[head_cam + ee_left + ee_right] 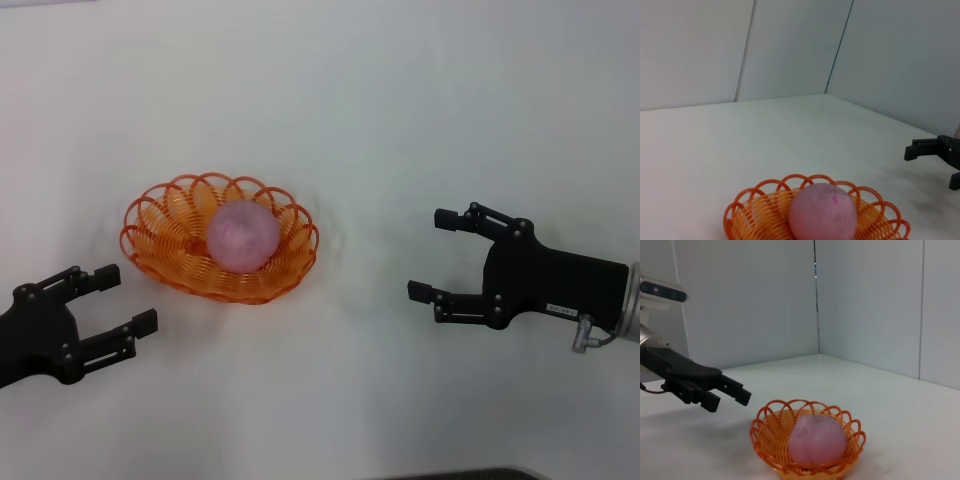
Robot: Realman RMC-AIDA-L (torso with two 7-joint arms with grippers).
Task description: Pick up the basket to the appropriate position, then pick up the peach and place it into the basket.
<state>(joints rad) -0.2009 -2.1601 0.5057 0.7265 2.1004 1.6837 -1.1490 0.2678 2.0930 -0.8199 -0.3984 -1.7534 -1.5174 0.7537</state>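
The orange wire basket (158,248) sits on the white table, left of centre. The pink peach (243,234) rests inside it, in the middle. My left gripper (128,298) is open and holds nothing, low at the left, a short way from the basket's near-left rim. My right gripper (430,254) is open too, well to the right of the basket, with nothing between its fingers. The left wrist view shows the basket (765,189) with the peach (822,211) close ahead. The right wrist view shows the basket (761,432), the peach (817,440) and my left gripper (729,399) beyond it.
The white table (400,120) stretches all round the basket. Pale walls (865,300) stand behind the table and meet in a corner. A finger (925,148) of my right gripper shows far off in the left wrist view.
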